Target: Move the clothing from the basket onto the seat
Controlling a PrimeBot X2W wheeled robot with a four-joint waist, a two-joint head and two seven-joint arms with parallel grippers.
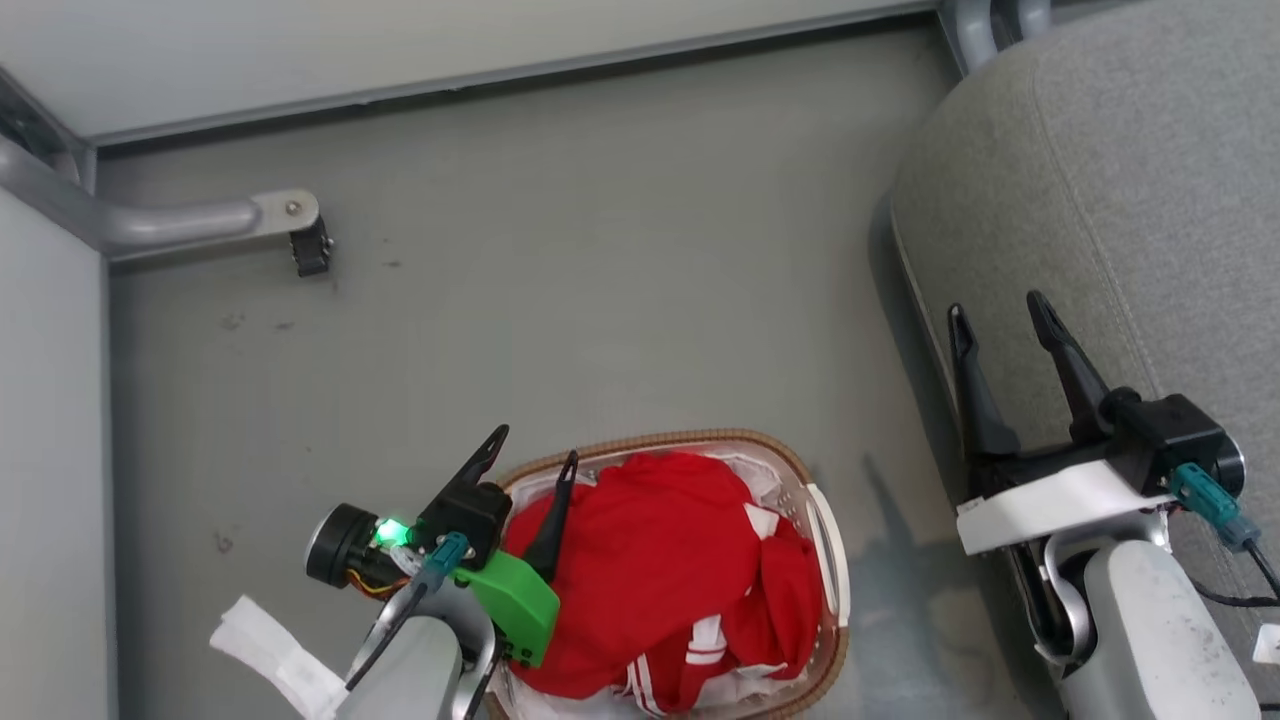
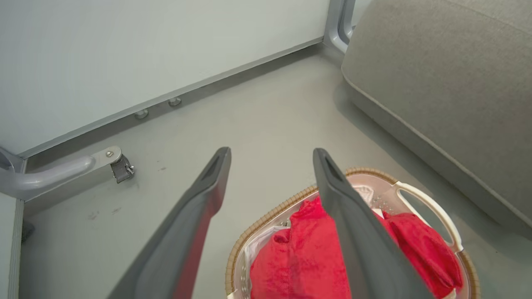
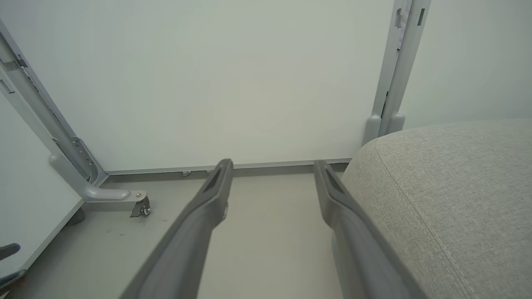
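Observation:
Red clothing [image 1: 660, 560] with white stripe trim is piled in the white basket [image 1: 832, 560], which has a brown woven rim and stands on the floor at the bottom centre of the head view. My left gripper [image 1: 535, 446] hangs open over the basket's left rim, holding nothing. In the left wrist view the clothing [image 2: 303, 257] lies in the basket [image 2: 432, 211] under that gripper [image 2: 271, 154]. The grey seat [image 1: 1110, 170] fills the right side. My right gripper [image 1: 1000, 315] is open and empty above the seat's left edge. From the right wrist, this gripper [image 3: 272, 166] points past the seat [image 3: 449, 182].
Pale walls with a metal base rail close off the far side and the left. A grey frame leg with a caster [image 1: 308, 245] stands on the floor at the left. Bare grey floor [image 1: 600, 280] lies between the basket, the walls and the seat.

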